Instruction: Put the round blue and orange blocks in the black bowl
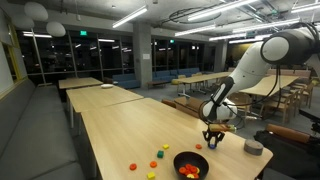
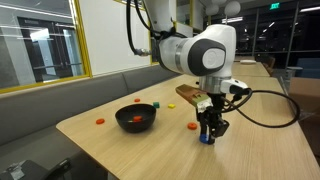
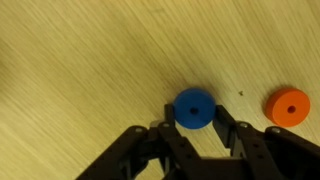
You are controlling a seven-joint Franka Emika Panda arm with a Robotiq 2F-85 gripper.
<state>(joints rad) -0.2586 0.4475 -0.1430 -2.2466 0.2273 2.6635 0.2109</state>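
The round blue block (image 3: 193,105) lies on the wooden table, and my gripper (image 3: 195,114) is down over it with a finger pressed against each side, shut on it. The round orange block (image 3: 290,106) lies flat just beside it, apart from the fingers. In an exterior view the gripper (image 2: 209,133) stands at table level with the blue block (image 2: 207,140) at its tips and the orange block (image 2: 193,126) close by. The black bowl (image 2: 136,119) sits further along the table and holds something red; it also shows in an exterior view (image 1: 190,165), near the gripper (image 1: 212,138).
Small loose blocks lie around the bowl: a yellow one (image 2: 156,104), an orange one (image 2: 100,121), and green (image 1: 163,148) and yellow ones (image 1: 152,166). A grey round container (image 1: 253,147) stands beyond the arm. The table edge is close to the bowl.
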